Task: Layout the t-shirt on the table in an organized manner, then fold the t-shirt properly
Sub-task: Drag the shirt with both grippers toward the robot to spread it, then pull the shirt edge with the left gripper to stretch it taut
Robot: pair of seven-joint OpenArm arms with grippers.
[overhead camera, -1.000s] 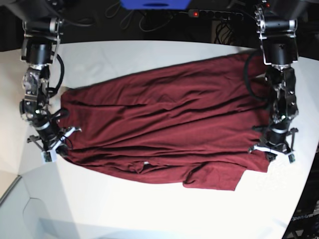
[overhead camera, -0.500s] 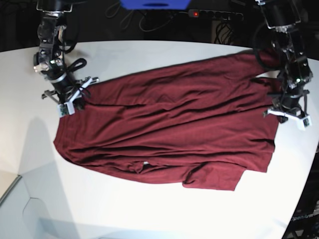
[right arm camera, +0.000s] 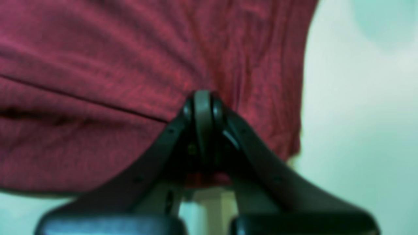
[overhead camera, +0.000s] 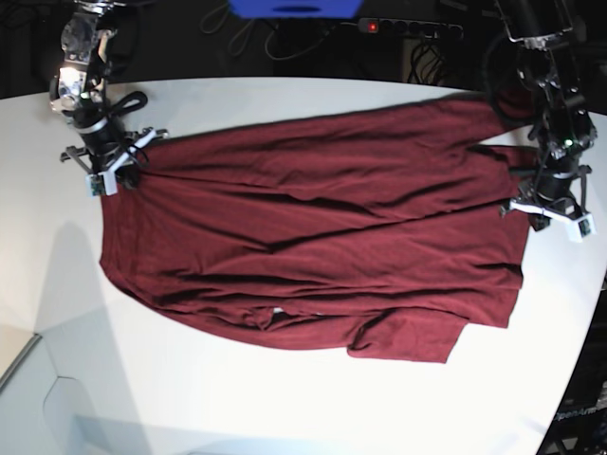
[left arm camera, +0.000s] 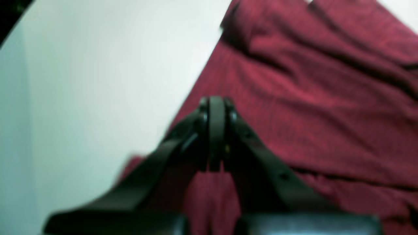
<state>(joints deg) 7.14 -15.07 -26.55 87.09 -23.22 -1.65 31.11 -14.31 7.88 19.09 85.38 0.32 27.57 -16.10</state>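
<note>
The dark maroon t-shirt (overhead camera: 322,246) lies spread and wrinkled across the white table (overhead camera: 285,408), with a folded-over part at its near edge. My right gripper (overhead camera: 112,171) is shut on the shirt's far-left corner. In the right wrist view the gripper (right arm camera: 202,98) pinches fabric (right arm camera: 114,65) beside bare table (right arm camera: 359,98). My left gripper (overhead camera: 545,210) is shut on the shirt's right edge. In the left wrist view the gripper (left arm camera: 215,104) is closed over the cloth (left arm camera: 310,98) next to bare table (left arm camera: 98,65).
A black power strip (overhead camera: 408,27) with a red light, cables and a blue object (overhead camera: 294,8) lie behind the table's far edge. The table's curved edge runs close to my left gripper on the right. A seam in the table surface shows at lower left (overhead camera: 38,336).
Both grippers moved toward the table's far side, dragging the shirt's side edges with them. The shirt's left corner now sits farther back and the cloth is more stretched.
</note>
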